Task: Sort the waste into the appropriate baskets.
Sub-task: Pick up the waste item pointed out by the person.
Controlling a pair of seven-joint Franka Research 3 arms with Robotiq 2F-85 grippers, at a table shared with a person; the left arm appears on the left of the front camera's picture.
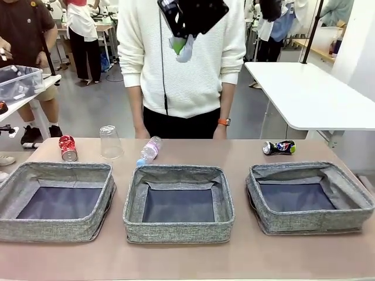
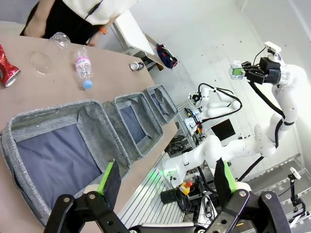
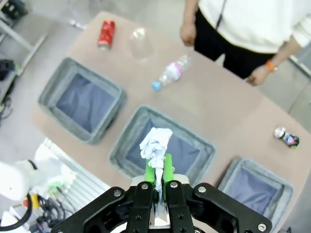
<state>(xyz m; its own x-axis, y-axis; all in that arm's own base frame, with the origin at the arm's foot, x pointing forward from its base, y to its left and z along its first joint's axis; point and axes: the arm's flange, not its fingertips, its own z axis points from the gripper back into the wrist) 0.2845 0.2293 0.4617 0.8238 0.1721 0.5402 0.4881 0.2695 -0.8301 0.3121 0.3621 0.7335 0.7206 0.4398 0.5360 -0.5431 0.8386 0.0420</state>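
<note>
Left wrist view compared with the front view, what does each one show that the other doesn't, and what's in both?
The left wrist view adds the left gripper, fingers open, near the table's edge. The front view adds a clear storage box at the far left, beyond the table. Both share the three grey baskets, the red can, the clear cup, the bottle, the dark-blue can, and the right gripper held high, shut on the paper ball.

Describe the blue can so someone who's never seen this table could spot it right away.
Start at the brown table with three grey baskets in a row. Behind the basket on the robot's right, toward the person's edge, a crushed dark-blue can lies on its side, alone. The only other can is red, at the opposite end beside a clear cup.
</note>
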